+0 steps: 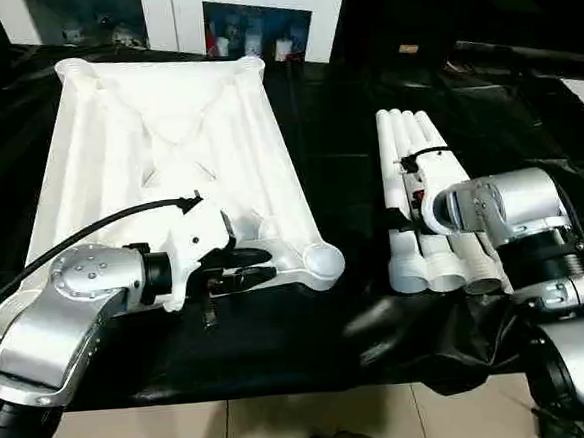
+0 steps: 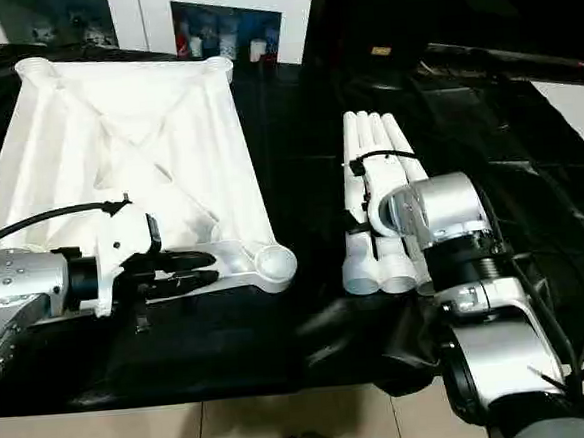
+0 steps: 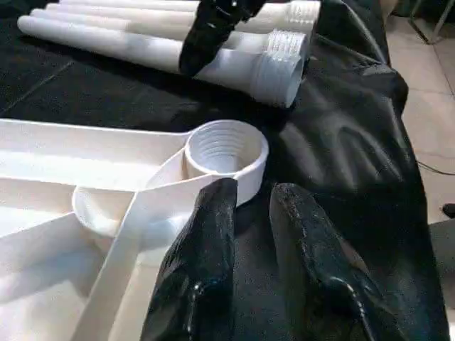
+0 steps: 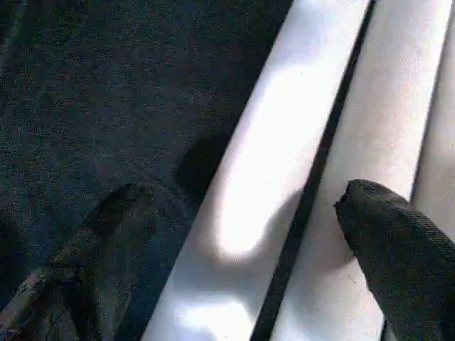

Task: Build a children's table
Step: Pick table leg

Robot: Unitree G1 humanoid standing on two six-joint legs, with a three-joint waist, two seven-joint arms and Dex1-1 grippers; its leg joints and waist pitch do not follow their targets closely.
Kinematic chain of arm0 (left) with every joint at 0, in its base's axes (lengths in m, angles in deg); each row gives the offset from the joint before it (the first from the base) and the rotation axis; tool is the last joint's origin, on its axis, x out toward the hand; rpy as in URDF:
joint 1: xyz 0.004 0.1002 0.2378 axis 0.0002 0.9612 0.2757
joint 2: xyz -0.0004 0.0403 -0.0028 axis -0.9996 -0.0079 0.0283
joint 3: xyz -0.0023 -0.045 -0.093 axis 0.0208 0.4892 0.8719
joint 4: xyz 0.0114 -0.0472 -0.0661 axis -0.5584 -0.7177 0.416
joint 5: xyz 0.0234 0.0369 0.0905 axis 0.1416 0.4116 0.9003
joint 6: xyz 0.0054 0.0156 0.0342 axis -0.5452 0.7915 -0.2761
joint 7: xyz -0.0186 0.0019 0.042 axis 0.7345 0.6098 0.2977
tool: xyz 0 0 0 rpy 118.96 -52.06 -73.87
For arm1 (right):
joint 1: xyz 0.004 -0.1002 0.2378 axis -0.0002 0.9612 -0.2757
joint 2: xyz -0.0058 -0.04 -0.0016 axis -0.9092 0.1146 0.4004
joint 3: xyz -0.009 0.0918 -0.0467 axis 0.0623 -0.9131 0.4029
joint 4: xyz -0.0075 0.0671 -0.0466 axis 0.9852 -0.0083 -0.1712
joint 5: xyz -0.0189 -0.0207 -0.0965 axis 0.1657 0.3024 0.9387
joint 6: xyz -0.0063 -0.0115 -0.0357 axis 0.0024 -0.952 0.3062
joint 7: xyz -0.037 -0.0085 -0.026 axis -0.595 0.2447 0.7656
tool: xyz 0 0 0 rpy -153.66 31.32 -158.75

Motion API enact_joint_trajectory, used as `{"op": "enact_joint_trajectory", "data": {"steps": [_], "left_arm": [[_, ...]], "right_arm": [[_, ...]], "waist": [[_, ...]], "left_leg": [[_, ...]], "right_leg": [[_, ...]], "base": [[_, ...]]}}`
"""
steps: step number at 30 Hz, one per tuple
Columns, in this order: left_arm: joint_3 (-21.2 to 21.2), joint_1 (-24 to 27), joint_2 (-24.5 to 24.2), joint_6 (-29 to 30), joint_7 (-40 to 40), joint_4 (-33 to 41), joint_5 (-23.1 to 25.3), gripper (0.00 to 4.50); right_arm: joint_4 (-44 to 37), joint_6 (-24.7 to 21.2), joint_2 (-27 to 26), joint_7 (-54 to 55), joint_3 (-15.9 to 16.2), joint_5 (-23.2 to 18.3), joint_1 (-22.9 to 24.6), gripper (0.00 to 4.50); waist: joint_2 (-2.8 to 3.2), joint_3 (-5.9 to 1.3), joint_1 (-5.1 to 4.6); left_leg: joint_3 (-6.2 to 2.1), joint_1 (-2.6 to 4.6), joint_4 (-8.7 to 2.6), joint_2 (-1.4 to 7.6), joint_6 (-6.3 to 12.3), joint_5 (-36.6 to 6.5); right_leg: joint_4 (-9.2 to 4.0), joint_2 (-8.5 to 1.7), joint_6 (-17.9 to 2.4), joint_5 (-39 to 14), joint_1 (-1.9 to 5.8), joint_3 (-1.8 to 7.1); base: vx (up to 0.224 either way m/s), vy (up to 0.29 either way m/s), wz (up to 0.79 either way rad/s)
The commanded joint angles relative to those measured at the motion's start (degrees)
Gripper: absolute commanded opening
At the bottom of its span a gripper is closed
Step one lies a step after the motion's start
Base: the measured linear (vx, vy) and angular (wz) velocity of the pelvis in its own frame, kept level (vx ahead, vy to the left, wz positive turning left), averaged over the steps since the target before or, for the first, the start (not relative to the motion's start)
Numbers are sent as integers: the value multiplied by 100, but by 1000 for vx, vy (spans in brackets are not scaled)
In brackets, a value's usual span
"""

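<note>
Legs at centre right look light, stiff, slick, best gripped mid-shaft, where right gripper straddles one, fingers spread; left gripper fingers nearly closed, empty, beside top.

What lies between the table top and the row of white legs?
Bare black cloth; nothing stands between the table top and the legs. The left eye view shows this.

Bright overhead light blows out the white tabletop; black cloth glints; the right wrist view is blurred.
</note>
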Motion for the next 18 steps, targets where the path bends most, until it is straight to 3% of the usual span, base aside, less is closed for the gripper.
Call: {"op": "enact_joint_trajectory", "data": {"steps": [1,18], "left_arm": [[-117,-20,-33,44,10,193,10,101],[-236,-24,-39,33,25,258,-5,101]], "right_arm": [[145,-116,38,-11,-52,-40,45,445],[306,-50,150,-247,52,-45,-82,445]], "waist": [[114,-362,-12],[115,-381,-12]], "left_leg": [[87,65,-368,48,-73,392],[85,59,-359,44,-101,401]], "right_leg": [[-273,-244,-1262,878,369,231],[-271,-240,-1250,838,379,228]], "base": [[0,0,0],[0,0,0]]}}
